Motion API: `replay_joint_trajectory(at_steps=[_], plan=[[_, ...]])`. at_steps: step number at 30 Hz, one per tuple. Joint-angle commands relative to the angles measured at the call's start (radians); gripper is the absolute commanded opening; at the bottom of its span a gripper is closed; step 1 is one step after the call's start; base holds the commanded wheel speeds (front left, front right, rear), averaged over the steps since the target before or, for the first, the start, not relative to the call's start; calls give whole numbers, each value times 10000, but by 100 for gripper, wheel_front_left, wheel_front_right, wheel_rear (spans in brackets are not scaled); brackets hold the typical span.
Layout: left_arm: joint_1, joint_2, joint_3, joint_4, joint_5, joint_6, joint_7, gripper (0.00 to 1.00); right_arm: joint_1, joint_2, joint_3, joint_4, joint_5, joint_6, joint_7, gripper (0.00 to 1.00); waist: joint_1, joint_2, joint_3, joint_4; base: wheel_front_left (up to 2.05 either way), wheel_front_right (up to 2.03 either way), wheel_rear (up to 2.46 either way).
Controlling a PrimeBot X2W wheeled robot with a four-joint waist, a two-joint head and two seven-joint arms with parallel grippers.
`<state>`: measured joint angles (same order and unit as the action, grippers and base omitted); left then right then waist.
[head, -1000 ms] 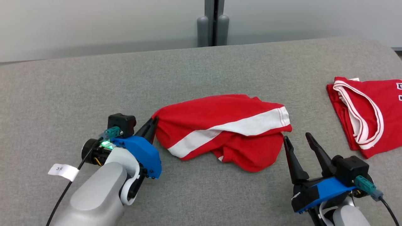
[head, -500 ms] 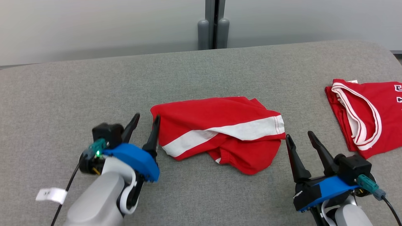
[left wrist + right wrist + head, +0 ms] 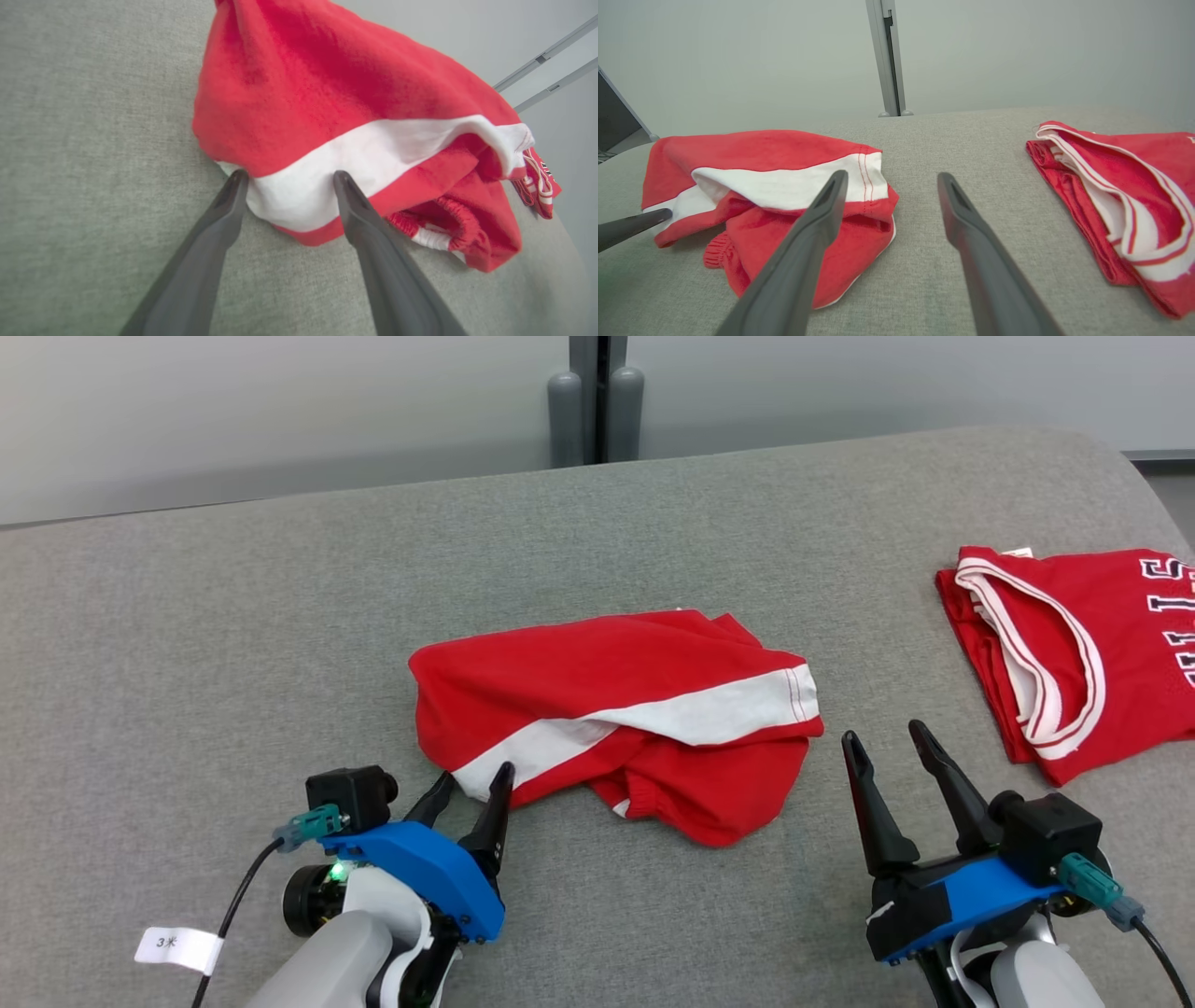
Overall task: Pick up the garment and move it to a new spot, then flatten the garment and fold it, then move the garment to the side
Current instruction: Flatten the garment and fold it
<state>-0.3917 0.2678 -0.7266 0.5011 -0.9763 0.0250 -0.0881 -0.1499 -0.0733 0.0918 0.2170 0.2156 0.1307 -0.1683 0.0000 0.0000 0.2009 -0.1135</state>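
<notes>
Layers of the bunched garment [image 3: 597, 681] could get pinched together by the open left tool [image 3: 476, 775] flanking its white stripe; right tool [image 3: 882, 732] open too.

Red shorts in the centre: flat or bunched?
Bunched. The red shorts lie crumpled on the grey surface, white stripe twisted over a fold, waistband poking out underneath.

Grey table [image 3: 187, 644] bears red shorts [image 3: 597, 672] and a jersey [image 3: 1125, 658].
</notes>
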Motion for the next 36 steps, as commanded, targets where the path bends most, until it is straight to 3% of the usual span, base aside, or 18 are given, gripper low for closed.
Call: replay_joint_trajectory(at_steps=[1, 2, 3, 4, 9, 13, 18, 23, 29, 36], plan=[[-195, -96, 82, 92, -116, -35, 18, 100, -83, 11, 10, 18, 27, 1, -16, 100, 0, 0, 13, -72, 0, 0, 0], [-295, -87, 130, 197, -96, 11, -46, 48, -97, 15, 13, 34, 41, 1, -29, 100, 0, 0, 27, -119, 0, 0, 0], [-350, -89, 177, 289, -107, 27, -94, 19, -111, 22, 31, 54, 55, 3, -45, 100, 0, 0, 39, -173, 0, 0, 0], [-398, -113, 202, 383, -96, 35, -152, 0, -118, 28, 24, 73, 62, 1, -65, 100, 0, 0, 43, -207, 0, 0, 0], [-657, -171, 596, 310, -90, 51, -948, 0, -14, 40, -100, 122, 36, 1, -118, 100, 0, 0, -10, -292, 0, 0, 0], [-744, 40, 892, -670, 52, 20, -1359, 0, 155, 12, -262, 86, -9, 1, -91, 100, 0, 0, -174, -192, 0, 0, 0], [-967, 314, 618, -2560, 577, 261, -1186, 0, 345, 31, -452, -4, -71, 1, -30, 100, 0, 0, -451, 40, 0, 0, 0], [-1595, 173, 358, -4256, 837, 507, -665, 0, 391, 53, -394, -71, -17, 1, 49, 100, 0, 0, -700, 180, 0, 0, 0], [-2611, -654, -147, -5423, 714, 335, 10, 0, 502, 73, -366, -142, -31, 1, 131, 100, 0, 0, -882, 217, 0, 0, 0], [-3806, -1738, -373, -4861, 693, 252, -28, 0, 402, 114, -314, -205, -17, 1, 117, 100, 0, 0, -807, 102, 0, 0, 0]])
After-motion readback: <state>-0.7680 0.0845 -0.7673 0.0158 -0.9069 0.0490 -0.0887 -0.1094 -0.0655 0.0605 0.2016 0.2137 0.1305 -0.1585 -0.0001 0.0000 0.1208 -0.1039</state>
